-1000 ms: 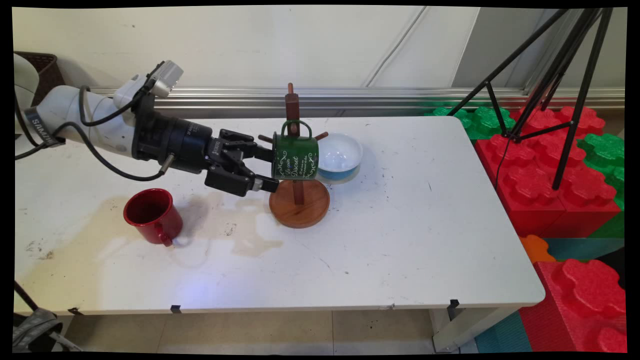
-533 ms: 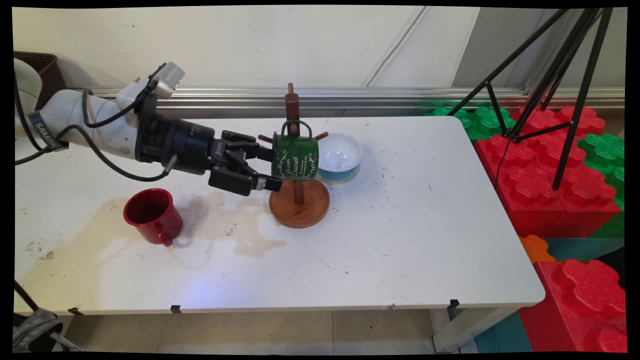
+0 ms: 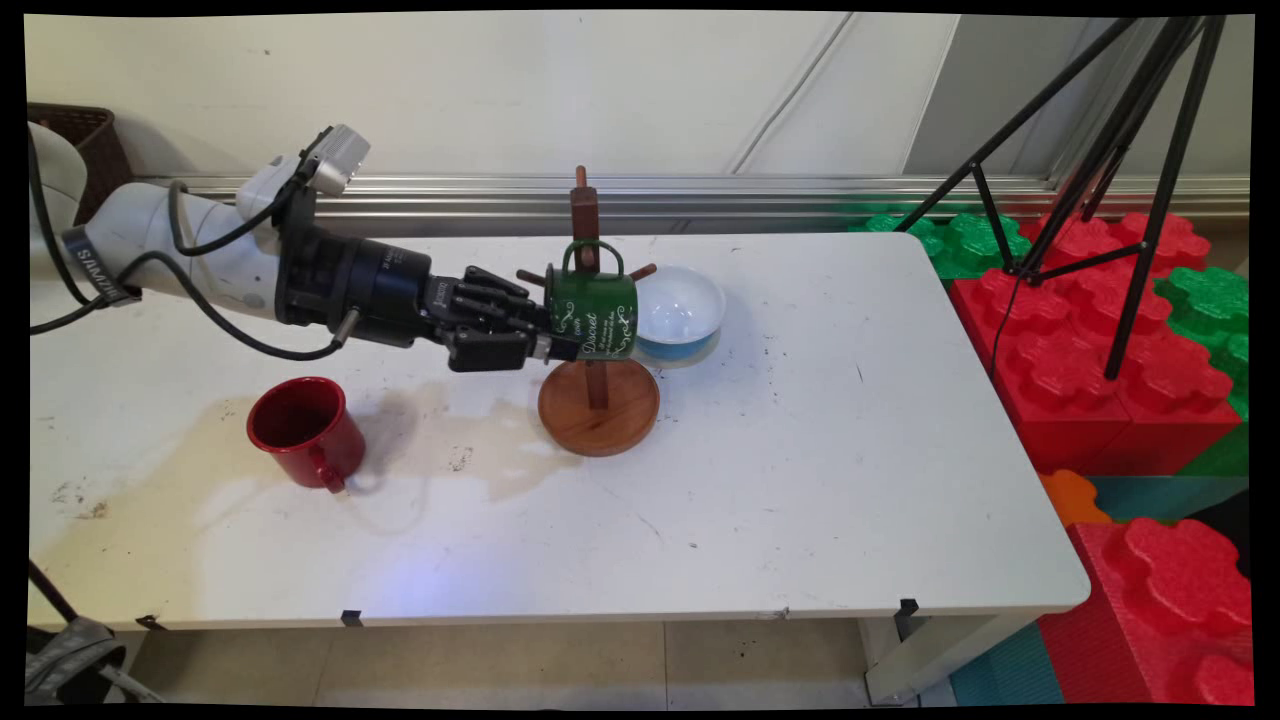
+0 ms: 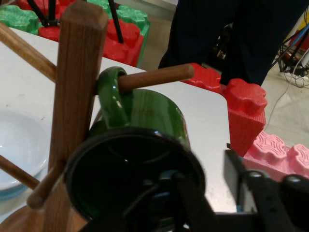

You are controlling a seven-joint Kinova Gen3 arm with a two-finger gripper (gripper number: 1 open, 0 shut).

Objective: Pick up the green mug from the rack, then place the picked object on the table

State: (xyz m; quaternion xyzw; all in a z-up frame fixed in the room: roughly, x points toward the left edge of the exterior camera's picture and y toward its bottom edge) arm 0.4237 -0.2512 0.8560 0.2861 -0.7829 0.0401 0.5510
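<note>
Our gripper (image 3: 556, 342) has clenched on the green mug's (image 3: 598, 318) rim, one finger inside; earlier the jaws stood spread.

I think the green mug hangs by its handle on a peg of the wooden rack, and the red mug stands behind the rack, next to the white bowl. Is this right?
Not quite. The green mug does hang by its handle on a peg of the rack, but the red mug stands in front of the rack and to its left, far from the bowl. The main view shows this.
</note>
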